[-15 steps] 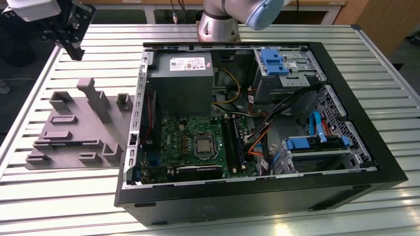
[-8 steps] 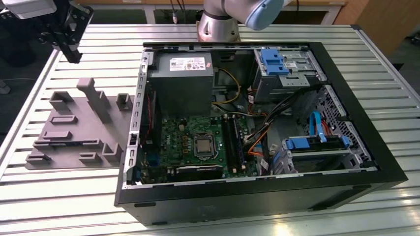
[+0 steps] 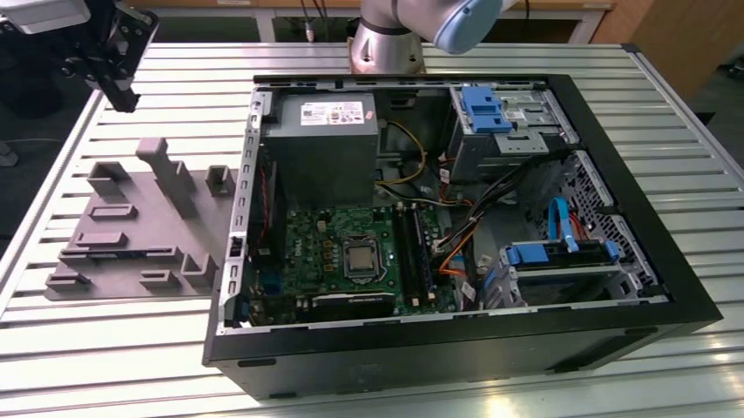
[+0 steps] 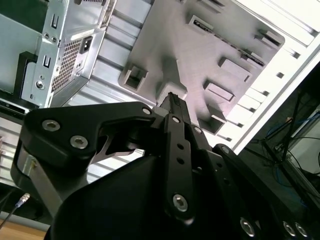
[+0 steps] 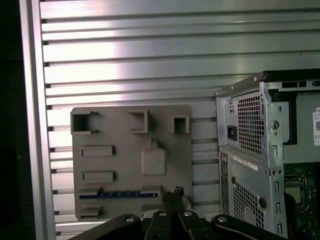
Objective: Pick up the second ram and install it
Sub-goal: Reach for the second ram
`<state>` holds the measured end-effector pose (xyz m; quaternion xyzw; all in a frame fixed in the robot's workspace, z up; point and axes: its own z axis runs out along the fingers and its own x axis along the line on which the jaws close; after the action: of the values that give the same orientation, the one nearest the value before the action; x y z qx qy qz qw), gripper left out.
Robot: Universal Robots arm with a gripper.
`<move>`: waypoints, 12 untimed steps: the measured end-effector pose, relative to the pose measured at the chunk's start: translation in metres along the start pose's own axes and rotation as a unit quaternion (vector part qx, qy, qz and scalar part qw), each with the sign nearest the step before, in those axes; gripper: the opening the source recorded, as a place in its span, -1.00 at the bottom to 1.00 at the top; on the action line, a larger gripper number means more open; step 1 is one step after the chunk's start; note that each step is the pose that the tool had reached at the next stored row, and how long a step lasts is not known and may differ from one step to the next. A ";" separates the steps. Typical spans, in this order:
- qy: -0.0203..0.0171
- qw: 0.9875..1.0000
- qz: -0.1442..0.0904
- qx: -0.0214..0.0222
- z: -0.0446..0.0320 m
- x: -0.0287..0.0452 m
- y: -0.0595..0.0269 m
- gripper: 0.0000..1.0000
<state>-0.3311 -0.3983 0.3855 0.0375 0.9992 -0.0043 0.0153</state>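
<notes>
The second ram [image 5: 120, 193] is a thin blue-green stick lying in a slot of the grey holder plate [image 5: 175, 150]; in the exterior view the ram [image 3: 125, 254] shows as a blue strip near the plate's front. My gripper [image 3: 121, 101] hangs high above the table at the exterior view's far left, behind the plate and well apart from the ram. Both wrist views show the gripper: its black fingertips [image 5: 175, 191] are pressed together with nothing between them, as they also are in the second wrist view [image 4: 172, 98]. The black motherboard slots [image 3: 414, 252] lie inside the open computer case.
The open computer case [image 3: 651, 287] fills the table's middle and the exterior view's right, with a power supply [image 3: 326, 139], blue drive brackets [image 3: 486, 109] and loose cables. The grey holder plate [image 3: 128, 226] carries several upright posts [image 3: 174, 178]. The slatted aluminium table [image 3: 70, 348] surrounds both.
</notes>
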 end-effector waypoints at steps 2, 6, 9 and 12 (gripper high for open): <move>0.000 1.000 0.000 0.000 0.0000 0.0029 -0.0002 -0.74; 0.000 1.000 0.000 0.000 -0.0001 0.0078 -0.0006 -0.74; 0.000 1.000 0.000 0.000 -0.0001 0.0105 -0.0008 -0.74; 0.000 1.000 0.000 0.000 -0.0002 0.0130 -0.0010 -0.74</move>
<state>-0.3442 -0.3983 0.3852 0.0375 0.9992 -0.0043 0.0153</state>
